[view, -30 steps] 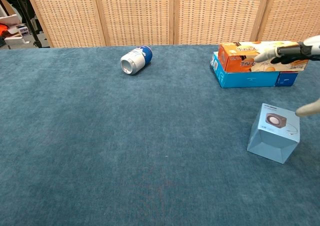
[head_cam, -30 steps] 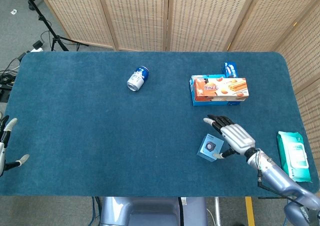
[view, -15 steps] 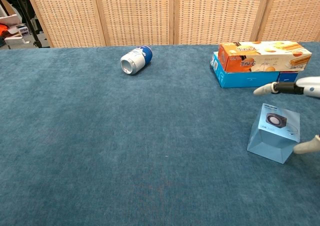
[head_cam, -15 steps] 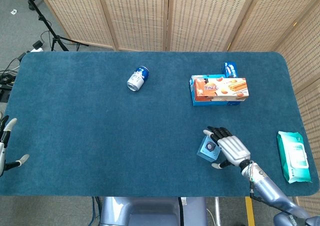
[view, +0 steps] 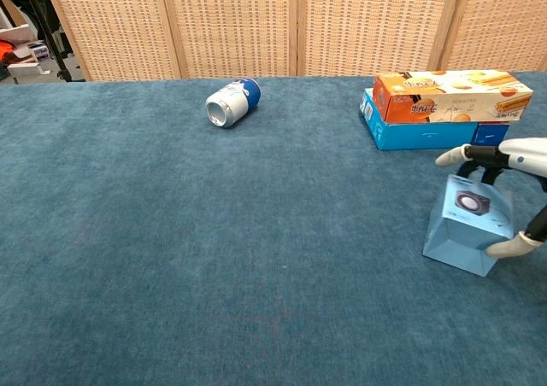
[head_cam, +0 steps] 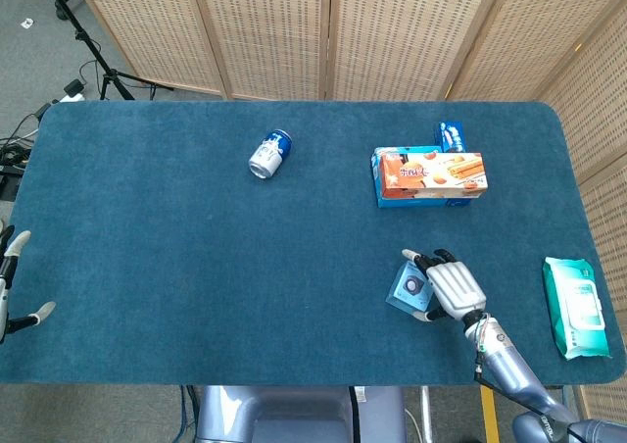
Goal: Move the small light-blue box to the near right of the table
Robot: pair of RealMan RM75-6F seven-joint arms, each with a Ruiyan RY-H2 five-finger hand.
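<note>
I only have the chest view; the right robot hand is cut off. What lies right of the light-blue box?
Observer: A green wipes pack lies at the right edge of the table, apart from the small light-blue box.
Operator: How does the right robot hand sit on the box?
Observer: In the head view the right robot hand is on the box's right side, fingers past its far edge, thumb at its near edge.
Operator: And the left one?
Observer: The left robot hand is at the near left table edge, fingers apart, holding nothing.

Bare cloth right of light-blue box [head_cam: 409,289]; wipes pack [head_cam: 574,305] at right edge.
</note>
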